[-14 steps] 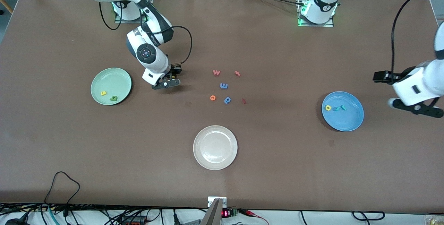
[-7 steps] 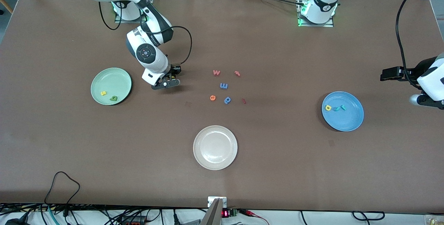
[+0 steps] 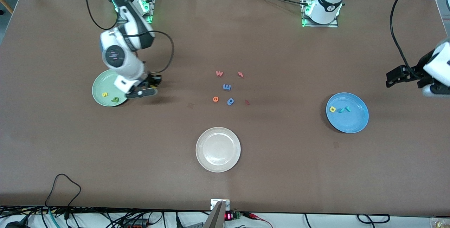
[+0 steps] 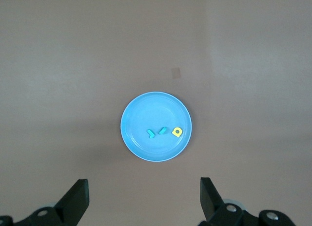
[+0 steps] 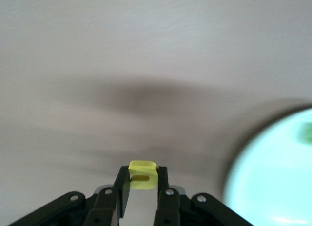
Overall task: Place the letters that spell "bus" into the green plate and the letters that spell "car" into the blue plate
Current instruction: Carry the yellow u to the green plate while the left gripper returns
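The pale green plate (image 3: pixel 100 82) holds a yellow "s" (image 3: pixel 104 94) and a green "b" (image 3: pixel 115 99). My right gripper (image 3: pixel 140 93) hangs over the table just beside that plate's rim, shut on a yellow "u" (image 5: pixel 143 175). In the right wrist view the green plate (image 5: pixel 273 177) fills one corner. The blue plate (image 3: pixel 353 121) carries a yellow "a" (image 3: pixel 332 109), a teal "c" (image 3: pixel 340 110) and a teal "r" (image 3: pixel 347 108). My left gripper (image 4: pixel 143 192) is open and empty, high over the table's end beside the blue plate (image 4: pixel 146 111).
Loose letters lie mid-table: a pink "w" (image 3: pixel 219 73), a pink "t" (image 3: pixel 240 74), a blue "m" (image 3: pixel 226 87), an orange "e" (image 3: pixel 215 98), a blue "p" (image 3: pixel 230 101) and a small red letter (image 3: pixel 247 102). A white plate (image 3: pixel 218 149) sits nearer the camera.
My right arm has swung from nearer the loose letters over to the green plate's rim, carrying the "u". My left arm has risen slightly beside the blue plate.
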Available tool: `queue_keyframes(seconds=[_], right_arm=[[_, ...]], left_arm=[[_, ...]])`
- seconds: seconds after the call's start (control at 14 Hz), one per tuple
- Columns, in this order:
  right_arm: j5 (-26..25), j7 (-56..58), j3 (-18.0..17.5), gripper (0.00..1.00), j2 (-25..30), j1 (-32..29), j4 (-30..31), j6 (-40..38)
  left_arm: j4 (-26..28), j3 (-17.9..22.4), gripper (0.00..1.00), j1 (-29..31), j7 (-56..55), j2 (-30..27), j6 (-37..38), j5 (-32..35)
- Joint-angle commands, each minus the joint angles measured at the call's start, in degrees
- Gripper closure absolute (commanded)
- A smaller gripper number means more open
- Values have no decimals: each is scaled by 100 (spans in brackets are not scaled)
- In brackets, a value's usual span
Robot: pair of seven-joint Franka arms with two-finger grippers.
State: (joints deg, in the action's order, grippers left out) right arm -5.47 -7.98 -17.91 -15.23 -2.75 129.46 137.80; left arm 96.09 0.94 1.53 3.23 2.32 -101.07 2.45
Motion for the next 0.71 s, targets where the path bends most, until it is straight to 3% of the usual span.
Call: queue_keyframes(seconds=[0.0,0.21,0.29,0.36,0.43,0.5,0.64], right_arm=[[-42,1242,287,100,135,-637,80,-69],[-24,1948,691,98,21,-885,71,-16],[-24,1958,727,88,-49,-929,62,-7],[-33,1958,745,67,-67,-955,62,-7],[-24,1958,745,12,-68,-947,62,-7],[-7,1949,745,0,-7,-947,44,-42],[11,1940,745,0,195,-938,-156,-234]], left_arm=[[533,109,0,-127,28,-478,-124,-105],[52,29,0,-153,37,-400,893,-105],[-89,3,0,-153,37,-373,1218,-114],[-152,-23,0,-205,11,-373,1370,-114],[-178,-76,0,-249,2,-364,1380,-122],[-231,-94,0,-259,2,-355,1380,-122],[-275,-164,0,-276,-33,-347,1354,-122]])
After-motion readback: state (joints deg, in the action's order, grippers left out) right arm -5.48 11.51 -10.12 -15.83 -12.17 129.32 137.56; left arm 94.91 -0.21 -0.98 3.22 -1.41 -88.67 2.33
